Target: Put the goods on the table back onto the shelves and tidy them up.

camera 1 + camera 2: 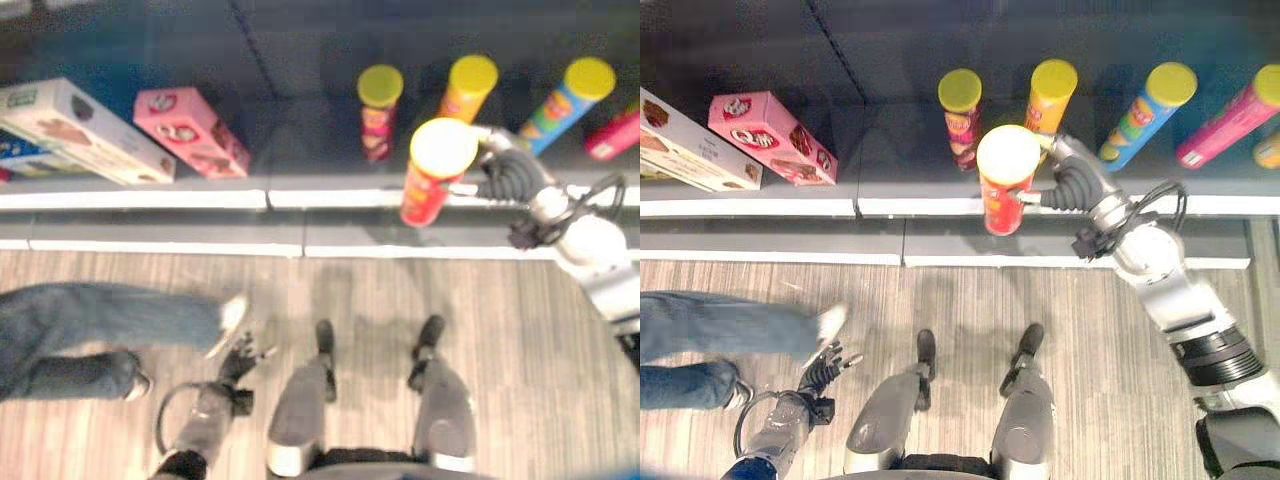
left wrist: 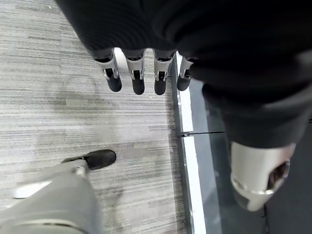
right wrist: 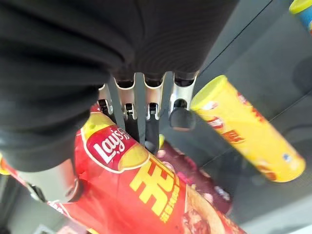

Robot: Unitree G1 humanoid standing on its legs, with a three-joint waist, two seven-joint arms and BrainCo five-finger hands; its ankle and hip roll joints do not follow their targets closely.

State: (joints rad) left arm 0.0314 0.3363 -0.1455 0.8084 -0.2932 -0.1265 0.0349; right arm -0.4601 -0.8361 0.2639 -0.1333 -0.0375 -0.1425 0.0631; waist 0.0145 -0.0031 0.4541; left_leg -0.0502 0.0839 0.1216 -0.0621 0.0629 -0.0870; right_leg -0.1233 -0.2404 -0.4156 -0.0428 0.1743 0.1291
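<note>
The right hand [image 1: 1065,185] reaches over the front edge of the dark shelf [image 1: 890,160] with its fingers [image 3: 152,122] curled round a red crisp can [image 1: 1005,180] with a pale yellow lid, held upright and slightly tilted above the shelf's white front strip [image 1: 750,208]. Just behind the held can, on the shelf, stand a dark red can [image 1: 960,115] with a yellow lid and an orange-yellow can [image 1: 1050,95]; both sit close to the held can and crowd the space it hangs in front of. Further toward the robot's right stand a blue can [image 1: 1145,112] and a pink can [image 1: 1230,125], each with a yellow lid. On the robot's left part of the shelf, well apart from the cans, stand a pink box [image 1: 770,138] and a long pale box [image 1: 690,145], both upright. The left hand [image 1: 825,368] hangs low over the striped wooden floor [image 1: 940,300] with its fingers [image 2: 138,78] straight and relaxed, holding nothing. A person's leg in blue jeans [image 1: 710,330] with a white shoe [image 1: 828,325] stands on the floor just beside that hand.
</note>
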